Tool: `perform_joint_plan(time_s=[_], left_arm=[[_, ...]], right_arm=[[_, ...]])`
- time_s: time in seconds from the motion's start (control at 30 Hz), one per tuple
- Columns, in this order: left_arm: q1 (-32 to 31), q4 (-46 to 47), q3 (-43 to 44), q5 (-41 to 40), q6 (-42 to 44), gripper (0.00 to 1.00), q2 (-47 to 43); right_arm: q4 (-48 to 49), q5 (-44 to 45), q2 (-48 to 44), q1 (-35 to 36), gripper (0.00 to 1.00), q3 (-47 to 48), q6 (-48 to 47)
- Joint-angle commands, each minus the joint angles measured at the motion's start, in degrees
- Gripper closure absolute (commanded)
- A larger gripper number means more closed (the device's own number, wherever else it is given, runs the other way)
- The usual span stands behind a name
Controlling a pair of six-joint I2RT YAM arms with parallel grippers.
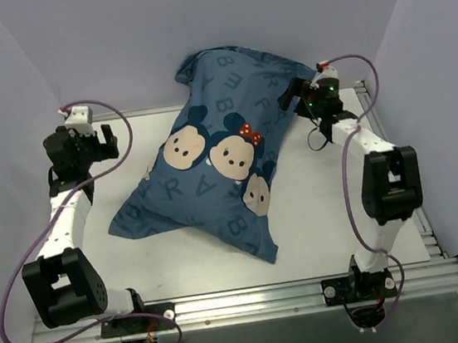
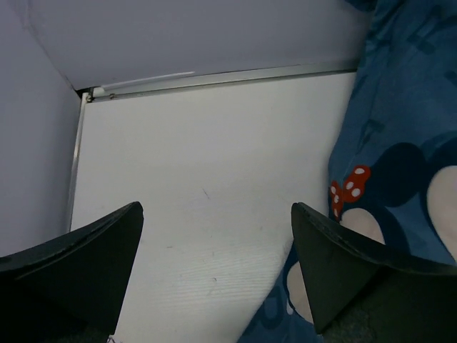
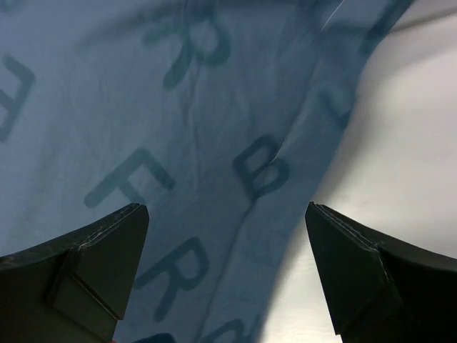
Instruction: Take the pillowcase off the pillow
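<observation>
Bases of both my arms are sitting at the near rail (image 1: 253, 301) of the white worktop (image 1: 318, 219).

Left arm (image 1: 68, 225) is reaching up the left side. My left jaws are standing wide apart and gripping nothing. The left fingers (image 2: 78, 271) are hanging over bare worktop, near the pillowcase (image 1: 220, 164) and apart from it in the overhead view.

Right arm (image 1: 384, 177) is reaching up the right side. My right jaws are also gaping, clamped on nothing. The right fingers (image 3: 93, 264) are framing lettered blue cloth (B, F, R) at the pillowcase's far right edge. I cannot tell whether they are touching it.

Pillowcase is lying diagonally across mid-worktop, plump and filled. One corner is pointing toward the near right, and the other end is running up toward the back wall (image 1: 193, 17). Mouse faces (image 1: 184, 148) are showing at its middle, one wearing a red bow (image 1: 249, 133).

Pillow is sitting hidden inside the pillowcase.
</observation>
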Motion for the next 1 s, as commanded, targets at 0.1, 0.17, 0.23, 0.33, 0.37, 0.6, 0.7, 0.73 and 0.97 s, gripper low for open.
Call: perform_joint_plan(time_s=[0.1, 0.17, 0.23, 0.33, 0.37, 0.6, 0.7, 0.73, 0.97], left_arm=[[-0.4, -26.4, 4.6, 13.6, 2.6, 0.06, -5.2], [-0.7, -27.4, 3.8, 13.8, 3.2, 0.06, -6.3], [-0.8, -27.8, 2.7, 13.6, 3.8, 0.06, -7.0], [-0.8, -28.6, 2.2, 12.6, 4.0, 0.06, -7.1], [-0.8, -29.1, 2.2, 12.2, 4.0, 0.06, -7.1], [-0.3, -30.7, 3.3, 10.2, 3.7, 0.06, -8.2], [0.0, -32.5, 5.0, 10.0, 3.8, 0.06, -9.2], [0.0, -33.3, 5.3, 9.8, 3.8, 0.06, -9.7], [0.7, -35.5, 8.0, 8.2, 3.6, 0.06, -11.6]], right_arm=[[-3.5, -6.4, 10.1, 10.7, 0.00, 12.0, 7.5], [-1.0, -6.3, 13.0, 12.9, 0.00, 12.2, 10.2], [1.7, -6.9, 16.0, 13.7, 0.00, 12.6, 13.6], [3.5, -8.3, 19.0, 14.9, 0.06, 13.8, 15.5], [4.0, -8.5, 19.4, 15.0, 0.22, 13.9, 15.9], [7.8, -9.5, 16.8, 13.3, 1.00, 10.3, 18.8], [6.5, -8.1, 10.9, 10.0, 1.00, 7.9, 17.5], [6.1, -7.4, 6.9, 7.2, 1.00, 7.3, 17.2], [-10.3, 2.1, -10.7, -4.4, 1.00, 11.9, 4.2]])
